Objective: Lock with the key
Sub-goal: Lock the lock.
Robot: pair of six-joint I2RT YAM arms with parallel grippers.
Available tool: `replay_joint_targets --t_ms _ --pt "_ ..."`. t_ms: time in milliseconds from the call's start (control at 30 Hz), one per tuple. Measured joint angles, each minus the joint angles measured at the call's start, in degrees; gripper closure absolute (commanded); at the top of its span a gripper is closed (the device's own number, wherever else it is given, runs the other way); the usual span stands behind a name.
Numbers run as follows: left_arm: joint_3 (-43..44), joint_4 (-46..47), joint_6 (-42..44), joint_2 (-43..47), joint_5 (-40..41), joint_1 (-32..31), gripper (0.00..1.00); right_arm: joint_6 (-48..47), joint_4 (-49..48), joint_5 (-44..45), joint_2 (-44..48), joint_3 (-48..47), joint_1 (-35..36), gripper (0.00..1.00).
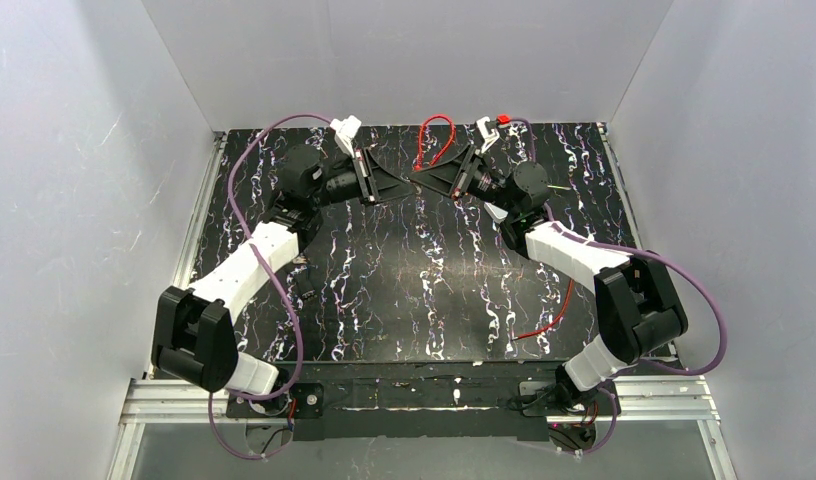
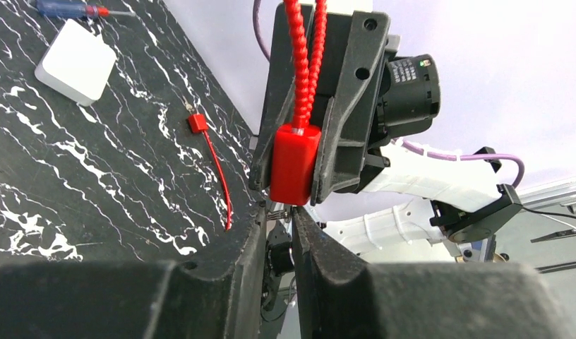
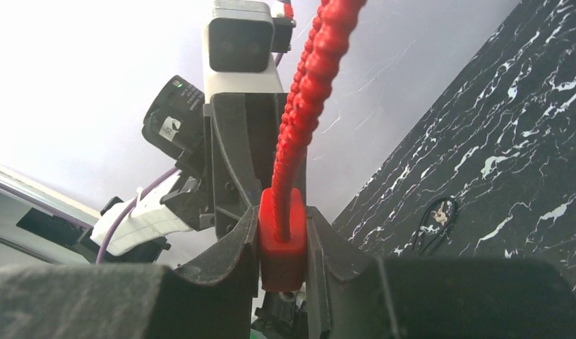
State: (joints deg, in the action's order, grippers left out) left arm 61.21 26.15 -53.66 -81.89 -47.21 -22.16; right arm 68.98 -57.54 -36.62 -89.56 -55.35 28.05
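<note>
The lock is a red block [image 3: 282,247] with a red ribbed cable loop [image 3: 306,106] rising from its top. My right gripper [image 3: 282,244] is shut on the block, one finger on each side. In the left wrist view the same lock [image 2: 294,164] hangs in the right fingers [image 2: 345,141], just beyond my left gripper [image 2: 279,215]. A small metal key [image 2: 285,210] sits at the lock's underside, between the left fingertips, which stand narrowly apart and pinch it. From the top camera the left gripper [image 1: 406,187] and the right gripper [image 1: 422,183] meet tip to tip at the table's back, with the cable loop [image 1: 450,130] above them.
A white square box [image 2: 75,61] and a blue-handled screwdriver [image 2: 66,8] lie on the black marbled table [image 1: 414,290]. A loose red tie [image 2: 213,166] lies by the right arm. A thin black wire loop [image 3: 433,222] lies on the table. White walls enclose three sides.
</note>
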Motion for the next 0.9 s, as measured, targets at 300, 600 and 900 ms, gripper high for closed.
replay_joint_targets --t_ms 300,600,900 --pt "0.0 1.5 0.2 1.9 -0.1 2.3 0.76 -0.3 -0.8 -1.1 0.3 0.0 0.5 0.99" --pt "-1.9 2.2 0.7 2.1 -1.0 2.1 0.66 -0.4 -1.0 -1.1 0.4 0.0 0.6 0.99" --pt "-3.3 2.3 0.5 2.1 -1.8 1.3 0.68 -0.1 -1.4 -0.6 0.3 0.0 1.2 0.99"
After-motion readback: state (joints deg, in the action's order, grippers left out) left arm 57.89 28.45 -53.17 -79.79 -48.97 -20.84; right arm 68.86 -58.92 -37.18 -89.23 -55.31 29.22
